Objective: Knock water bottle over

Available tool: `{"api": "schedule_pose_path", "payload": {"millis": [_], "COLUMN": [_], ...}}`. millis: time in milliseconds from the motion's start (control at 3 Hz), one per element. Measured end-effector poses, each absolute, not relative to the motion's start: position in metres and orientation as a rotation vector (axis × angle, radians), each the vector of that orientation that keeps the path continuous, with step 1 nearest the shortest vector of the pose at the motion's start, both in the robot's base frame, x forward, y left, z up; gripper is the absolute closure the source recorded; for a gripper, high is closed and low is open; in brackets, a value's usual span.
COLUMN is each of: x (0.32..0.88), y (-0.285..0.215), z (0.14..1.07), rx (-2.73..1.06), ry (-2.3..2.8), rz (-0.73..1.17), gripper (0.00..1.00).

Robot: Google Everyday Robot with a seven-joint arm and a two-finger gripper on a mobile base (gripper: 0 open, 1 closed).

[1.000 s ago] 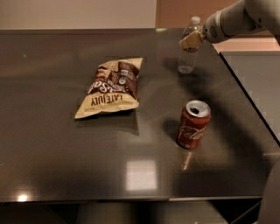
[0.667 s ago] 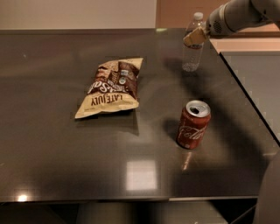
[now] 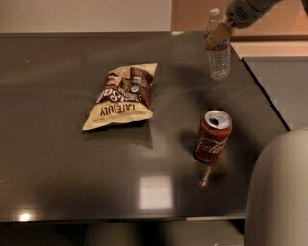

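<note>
The water bottle (image 3: 219, 56) is clear and ribbed with a white cap. It is held about upright just above the far right of the dark table (image 3: 57, 173). My gripper (image 3: 217, 34) comes in from the top right on a grey arm (image 3: 245, 10). Its tan tip sits in front of the bottle's upper part, just below the cap, and holds it.
A red soda can (image 3: 212, 137) stands upright in front of the bottle, nearer the camera. A chips bag (image 3: 123, 96) lies flat at the table's middle. The table's right edge runs close past the bottle and can. A grey rounded robot part (image 3: 279, 192) fills the bottom right corner.
The gripper has moved up and to the right. The bottle's base has shifted to the right with it and the bottle is lifted, still upright. Can and bag have not moved.
</note>
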State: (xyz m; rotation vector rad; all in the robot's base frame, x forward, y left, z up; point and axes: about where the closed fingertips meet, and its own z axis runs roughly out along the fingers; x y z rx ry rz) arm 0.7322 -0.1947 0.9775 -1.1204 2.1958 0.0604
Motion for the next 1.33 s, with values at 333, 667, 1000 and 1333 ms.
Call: {"api": "schedule_pose_path", "payload": {"millis": [333,667,1000,1333], "x": [0.704,0.681,0.669,0.664], "y": [-0.194,-0.192,-0.188,-0.184], "z": [0.97,0.962,0.958,0.945], "rx": [-1.288,-1.433,-1.548,-1.639], "ry": [2.297,2.362,2.378,2.386], "rz": [0.02,-0.005,-0.049,-0.07], "gripper": [1.0,1.0,1.0,1.0]}}
